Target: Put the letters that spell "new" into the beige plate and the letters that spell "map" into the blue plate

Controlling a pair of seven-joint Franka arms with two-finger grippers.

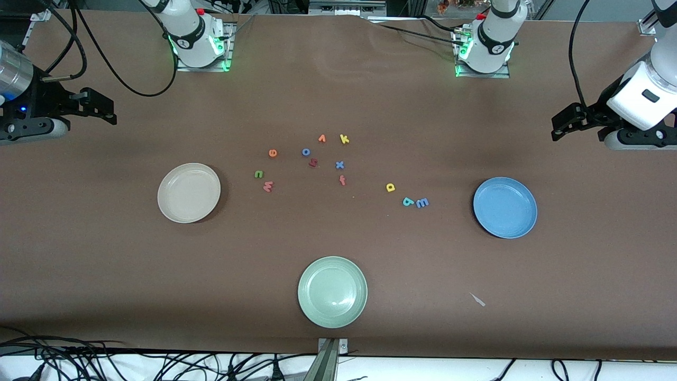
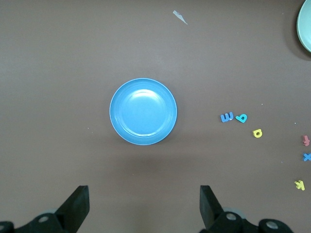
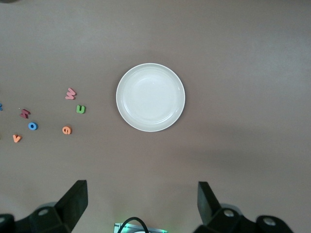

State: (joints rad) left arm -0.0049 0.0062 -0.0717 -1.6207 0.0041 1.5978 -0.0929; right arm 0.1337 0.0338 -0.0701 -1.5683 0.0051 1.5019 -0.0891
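The beige plate [image 1: 189,192] [image 3: 150,97] lies toward the right arm's end of the table. Beside it are the green "n" [image 1: 258,173] [image 3: 80,109], the orange "e" [image 1: 272,153] [image 3: 67,130] and the pinkish "w" [image 1: 268,186] [image 3: 71,93]. Toward the left arm's end lies the blue plate [image 1: 505,207] [image 2: 143,111], with the yellow "p" [image 1: 390,187] [image 2: 258,133], teal "a" [image 1: 407,201] [image 2: 241,117] and blue "m" [image 1: 422,202] [image 2: 227,117] close by. Both plates hold nothing. My right gripper [image 1: 108,110] [image 3: 142,194] and left gripper [image 1: 558,127] [image 2: 144,199] hover open and empty over their table ends.
A pale green plate [image 1: 332,291] sits nearest the front camera, mid-table. Other letters lie between the two groups: orange "v" [image 1: 322,138], yellow "k" [image 1: 344,139], blue "o" [image 1: 305,152], blue "x" [image 1: 339,164], red "f" [image 1: 342,180]. A small pale scrap [image 1: 477,299] lies near the front edge.
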